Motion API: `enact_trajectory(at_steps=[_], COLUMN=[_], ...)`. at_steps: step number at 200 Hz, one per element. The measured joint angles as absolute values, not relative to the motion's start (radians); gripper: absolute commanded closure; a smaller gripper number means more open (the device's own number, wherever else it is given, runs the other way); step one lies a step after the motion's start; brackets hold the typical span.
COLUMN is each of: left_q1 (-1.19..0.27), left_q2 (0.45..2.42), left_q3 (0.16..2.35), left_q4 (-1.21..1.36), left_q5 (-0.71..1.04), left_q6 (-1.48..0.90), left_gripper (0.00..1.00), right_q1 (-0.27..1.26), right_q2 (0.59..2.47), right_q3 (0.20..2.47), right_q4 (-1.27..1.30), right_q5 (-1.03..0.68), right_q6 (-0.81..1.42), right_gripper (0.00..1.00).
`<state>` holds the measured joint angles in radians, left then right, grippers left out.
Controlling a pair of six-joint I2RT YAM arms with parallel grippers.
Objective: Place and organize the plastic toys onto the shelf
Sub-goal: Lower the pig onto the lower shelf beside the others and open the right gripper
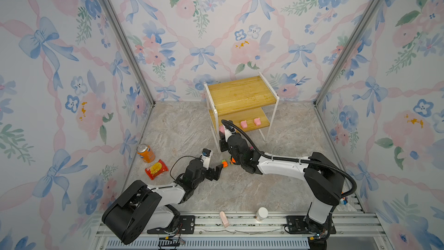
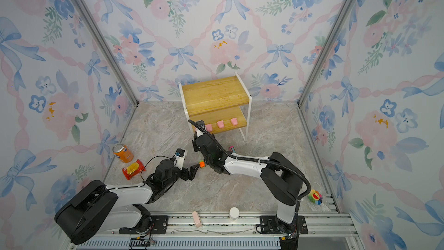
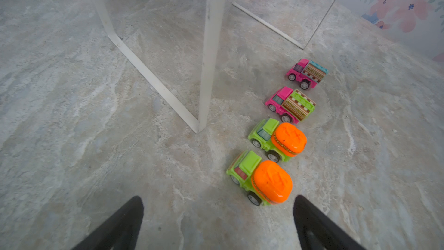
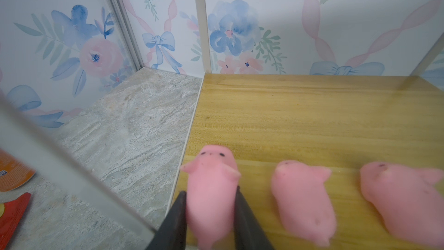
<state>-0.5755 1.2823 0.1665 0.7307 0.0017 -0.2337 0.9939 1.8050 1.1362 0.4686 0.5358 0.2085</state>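
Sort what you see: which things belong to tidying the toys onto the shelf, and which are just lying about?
Job: shelf, held pig, shelved pigs, four toy cars.
Lying about: orange can, red snack bag, flower toy, white bottle.

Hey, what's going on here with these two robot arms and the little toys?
The right claw is shut on a pink pig at the end of the shelf's lower board, beside two pigs already lying there. The left claw is open over the tabletop, short of the nearest orange-and-green car. Behind it sit a second orange-and-green car, a green-bed pink car and a teal-bed pink car, all four lined up on the tabletop by the shelf leg.
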Motion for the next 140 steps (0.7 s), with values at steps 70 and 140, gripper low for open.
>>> enact_trajectory(at_steps=[70, 140], left_q1=[-0.575, -0.575], left_q2=[1.282, 1.282], left_q3=[0.167, 0.167], left_q4=[0.731, 0.731], left_q5=[0.002, 0.002], left_q6=[-0.234, -0.234], left_gripper=[0.02, 0.02], right_q1=[0.989, 0.989], right_q2=[1.805, 1.818], right_q3=[1.136, 1.136], right_q4=[0.476, 0.477], right_q5=[0.542, 0.566], right_q6=[0.216, 0.217], right_gripper=[0.66, 0.66])
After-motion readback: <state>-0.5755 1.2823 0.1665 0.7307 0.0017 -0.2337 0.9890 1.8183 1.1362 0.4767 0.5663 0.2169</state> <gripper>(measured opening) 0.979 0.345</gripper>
